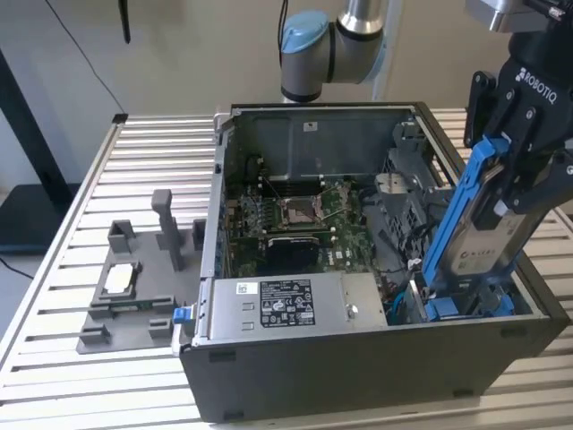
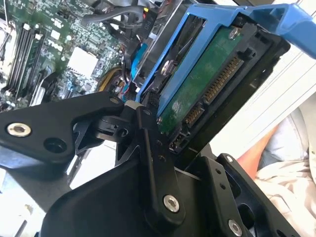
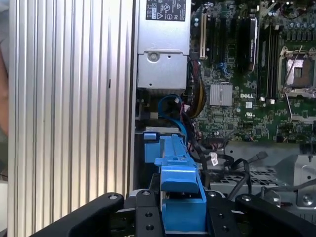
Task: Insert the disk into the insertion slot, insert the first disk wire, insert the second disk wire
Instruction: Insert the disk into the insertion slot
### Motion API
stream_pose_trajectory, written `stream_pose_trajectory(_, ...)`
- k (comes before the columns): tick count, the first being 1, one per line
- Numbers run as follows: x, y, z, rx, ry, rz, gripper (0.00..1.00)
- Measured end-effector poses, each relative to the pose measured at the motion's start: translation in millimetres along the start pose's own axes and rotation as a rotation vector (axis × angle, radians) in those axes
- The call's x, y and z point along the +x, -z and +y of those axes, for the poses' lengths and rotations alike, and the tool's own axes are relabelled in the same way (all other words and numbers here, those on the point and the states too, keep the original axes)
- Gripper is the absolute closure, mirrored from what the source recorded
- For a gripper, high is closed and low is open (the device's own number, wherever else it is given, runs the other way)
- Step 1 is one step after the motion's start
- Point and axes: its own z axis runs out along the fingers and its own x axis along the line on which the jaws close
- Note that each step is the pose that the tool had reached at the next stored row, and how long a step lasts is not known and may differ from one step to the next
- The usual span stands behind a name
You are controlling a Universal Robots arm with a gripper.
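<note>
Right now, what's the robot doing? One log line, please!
gripper: shut on disk | disk: tilted, lower end in case | connectors: no wires plugged

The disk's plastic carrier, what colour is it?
Bright blue, clearest in the exterior view, where the carrier frames the disk in the hand.

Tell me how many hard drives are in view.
1: the disk, gripped by the end effector, tilted over the PC case at the exterior view's right. Blue plastic below it may belong to another; cannot tell.
</note>
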Motion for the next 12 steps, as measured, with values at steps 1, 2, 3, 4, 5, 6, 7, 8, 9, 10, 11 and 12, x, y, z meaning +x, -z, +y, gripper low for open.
stream_pose_trajectory(1,0.0,-1.4,-0.3,0.0,0.0,0.0,0.67)
stream_pose_trajectory(2,0.0,-2.8,-0.5,0.0,0.0,-0.0001,0.67)
stream_pose_trajectory(3,0.0,-4.1,-0.8,0.0,0.0,-0.0001,0.67)
stream_pose_trajectory(4,0.0,-5.4,-1.0,0.0,0.0,-0.0001,0.67)
stream_pose_trajectory(5,0.0,-6.7,-1.2,0.0,0.0,-0.0001,0.67)
stream_pose_trajectory(6,0.0,-8.1,-1.4,0.0,0.0,0.0,0.67)
stream_pose_trajectory(7,0.0,-9.3,-1.7,0.0,0.0,0.0,0.67)
stream_pose_trajectory(8,0.0,-10.7,-1.8,0.0,0.0,0.0,0.67)
stream_pose_trajectory(9,0.0,-12.1,-2.0,0.0,0.0,-0.0001,0.67)
stream_pose_trajectory(10,0.0,-13.4,-2.3,0.0,0.0,0.0,0.67)
stream_pose_trajectory(11,0.0,-14.8,-2.4,0.0,0.0,0.0,0.67)
stream_pose_trajectory(12,0.0,-16.4,-2.6,0.0,0.0,-0.0001,0.67)
